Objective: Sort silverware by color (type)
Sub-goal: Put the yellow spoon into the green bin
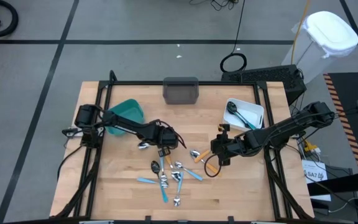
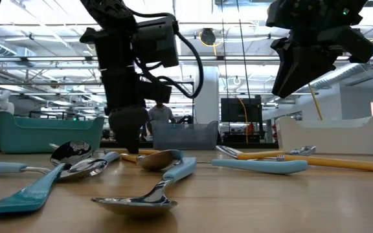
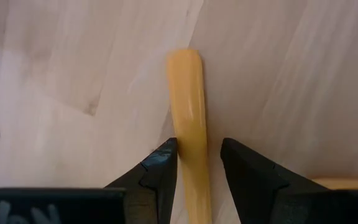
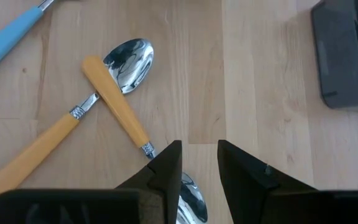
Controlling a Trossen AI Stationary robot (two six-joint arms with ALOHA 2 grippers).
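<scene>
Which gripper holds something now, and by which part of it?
The left gripper has its fingers around an orange handle lying on the table; a firm grip cannot be told. The right gripper holds nothing.

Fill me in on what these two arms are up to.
They are sorting silverware scattered on the wooden table. The left gripper is down at the table with its fingers on either side of an orange handle. The right gripper hangs open above two crossed orange-handled spoons. One dark utensil lies in the white bin.

Bright, even overhead light fills the room, with ceiling strips glaring white in the low view. The nearest spoon (image 2: 138, 202) there is blurred. The orange handle (image 3: 190, 130) carries a soft sheen.
</scene>
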